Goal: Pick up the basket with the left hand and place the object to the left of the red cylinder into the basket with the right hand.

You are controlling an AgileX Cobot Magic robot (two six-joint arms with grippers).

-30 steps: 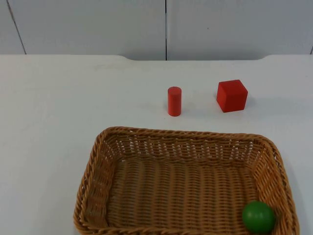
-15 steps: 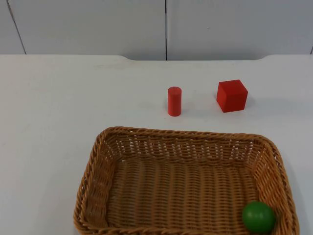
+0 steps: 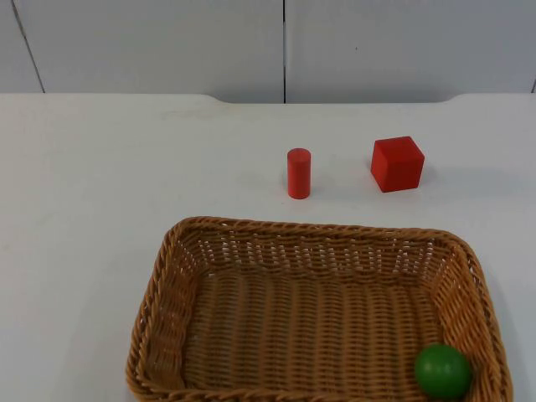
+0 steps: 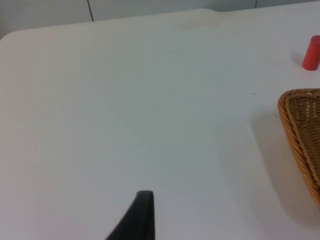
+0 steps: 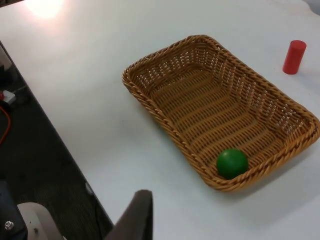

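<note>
The white table (image 3: 100, 209) runs far back to the grey partition wall (image 3: 167, 42). On its near side sits the wicker basket (image 3: 180, 276), a wide, shallow rectangular tray of woven cane; it rests flat on the table and neither gripper is touching it. It looks light and fairly stiff, with some give in the weave. The braided rim gives a rough, non-slip hold, so the left short edge is probably the best place for the left gripper (image 4: 142, 220) to pinch from above; lifted by one side, a tray this wide will likely tip.

Beyond the basket, to the far right, stands the red cube (image 3: 397, 163), and left of it, well apart, the upright red cylinder (image 3: 298, 173). The table to the left of the cylinder shows nothing.

The green ball (image 3: 442, 370) already lies inside the basket, in its near right corner against the wall. It appears smooth, hard and free to roll, so any tilt would send it across the floor of the weave.

The left gripper hangs over bare table left of the basket; the right gripper (image 5: 137, 217) is near the table edge on the near side of the basket. One fingertip of each shows, so I cannot tell whether either claw is spread or closed.
</note>
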